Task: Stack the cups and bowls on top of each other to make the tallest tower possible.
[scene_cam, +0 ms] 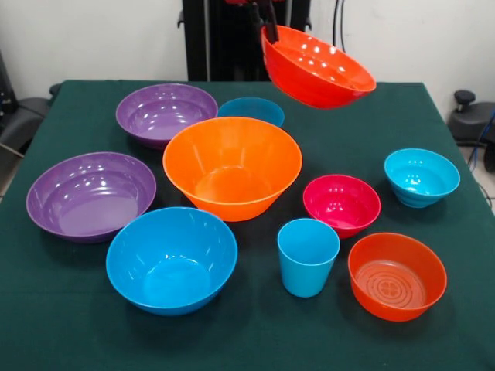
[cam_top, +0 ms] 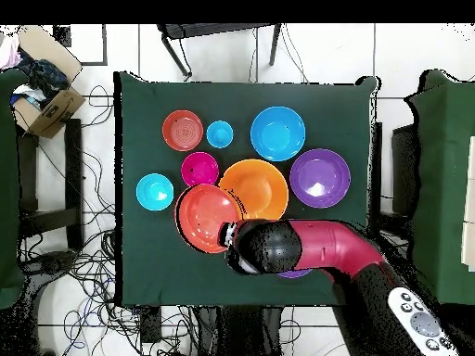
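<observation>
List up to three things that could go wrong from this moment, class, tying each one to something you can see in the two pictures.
1. The gripper pinches the red-orange bowl by one rim only, and the bowl hangs tilted, so it may slip or swing.
2. Released at that tilt, it might land crooked in the large orange bowl and slide out.
3. Bowls crowd the table; a fall could knock the magenta bowl or the light blue cup.
</observation>
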